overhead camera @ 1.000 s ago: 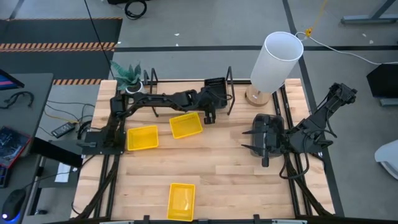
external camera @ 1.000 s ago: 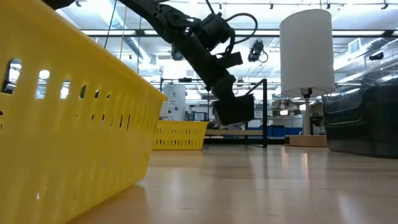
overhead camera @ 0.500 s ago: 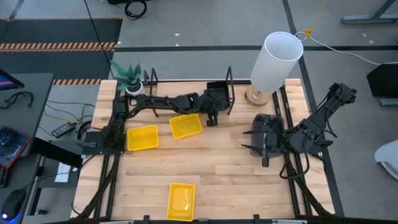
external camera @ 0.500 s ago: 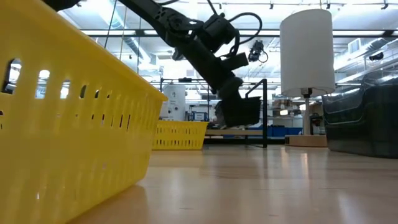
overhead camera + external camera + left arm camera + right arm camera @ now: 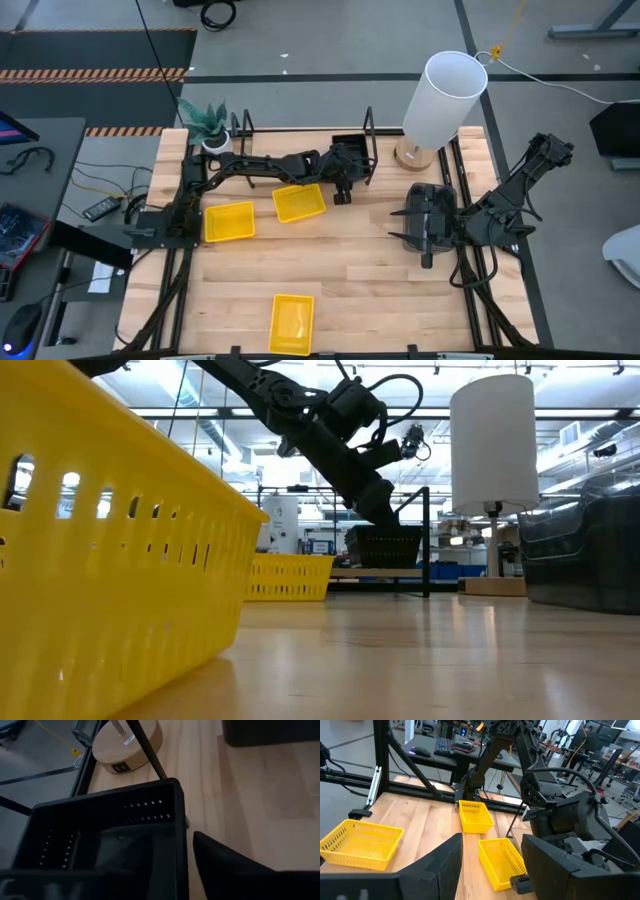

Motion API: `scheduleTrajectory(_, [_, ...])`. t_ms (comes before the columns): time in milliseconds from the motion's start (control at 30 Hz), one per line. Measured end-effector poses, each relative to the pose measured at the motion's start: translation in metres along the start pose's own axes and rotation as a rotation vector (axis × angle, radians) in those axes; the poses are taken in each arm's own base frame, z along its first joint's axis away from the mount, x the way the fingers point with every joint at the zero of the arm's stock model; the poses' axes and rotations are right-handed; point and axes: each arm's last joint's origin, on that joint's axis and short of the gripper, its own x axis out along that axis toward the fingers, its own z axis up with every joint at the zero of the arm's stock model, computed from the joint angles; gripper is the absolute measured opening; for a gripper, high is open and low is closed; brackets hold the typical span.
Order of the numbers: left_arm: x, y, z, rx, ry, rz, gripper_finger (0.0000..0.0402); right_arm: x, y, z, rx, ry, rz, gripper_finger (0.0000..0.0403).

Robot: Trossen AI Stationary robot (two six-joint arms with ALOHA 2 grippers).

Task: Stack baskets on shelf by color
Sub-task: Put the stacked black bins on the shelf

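A small black perforated basket sits level with its bottom on the shelf's wooden board, beside a black upright at the table's far side. My left gripper is open, one finger inside the basket and one outside its near wall; wood shows between the outer finger and the wall. Three yellow baskets lie on the table: two near the left arm and one at the near edge. Dark grey baskets stand on the right. My right gripper waits there, open.
A lamp with a tall white shade and a round wooden base stands just right of the shelf. A small plant sits at the far left corner. Bare tabletop lies between the arms.
My left gripper has carried the black basket a little toward the table's right. The basket hung tilted below the fingers and now stands level on the shelf board. The gripper has opened and let go.
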Motion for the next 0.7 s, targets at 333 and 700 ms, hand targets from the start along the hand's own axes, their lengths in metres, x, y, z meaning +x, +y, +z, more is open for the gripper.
scheduleTrajectory(333, [-0.0001, -0.0003, -0.0037, 0.040, 0.048, 0.020, 0.0208, 0.0000, 0.0000, 0.0000, -0.001, 0.000, 0.000, 0.0207])
scheduleTrajectory(700, [-0.0003, -0.0018, -0.0039, 0.163, 0.055, 0.014, 0.0127, 0.0000, 0.0000, 0.0000, -0.003, 0.000, 0.000, 0.0207])
